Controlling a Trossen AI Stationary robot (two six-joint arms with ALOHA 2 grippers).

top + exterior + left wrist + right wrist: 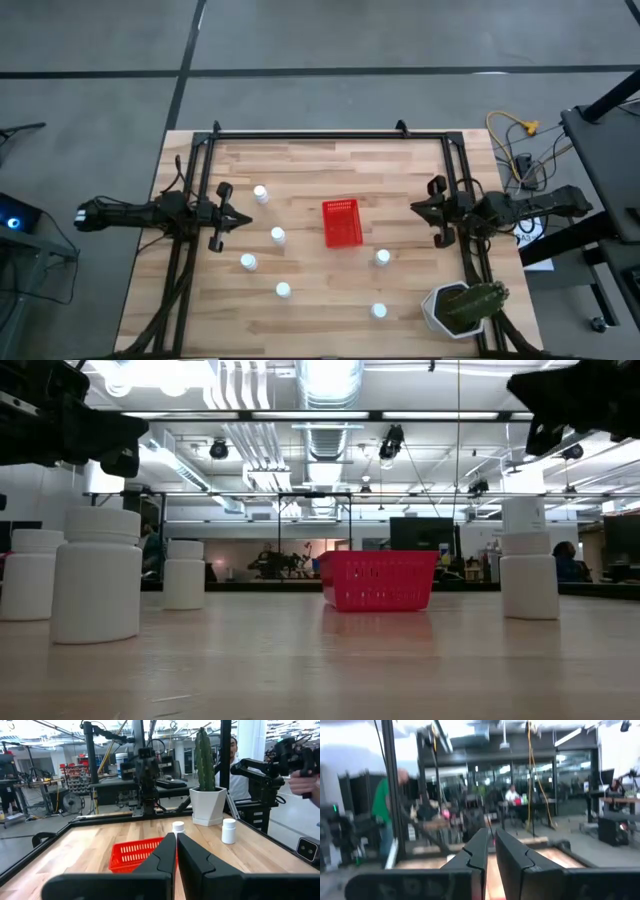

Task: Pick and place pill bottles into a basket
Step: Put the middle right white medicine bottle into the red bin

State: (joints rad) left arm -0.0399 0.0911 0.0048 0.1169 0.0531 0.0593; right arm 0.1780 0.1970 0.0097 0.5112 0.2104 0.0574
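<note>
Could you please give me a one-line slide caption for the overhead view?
Six pill bottles stand scattered around an empty red basket while the left gripper and right gripper are shut at the table's sides.

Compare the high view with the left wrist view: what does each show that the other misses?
Only the high view shows all six bottles standing on the table, four left of the basket and two right, plus both arms at the table's sides. Only the left wrist view shows a person's hand beyond the table. Both share the basket, the plant pot and the two right-hand bottles.
</note>
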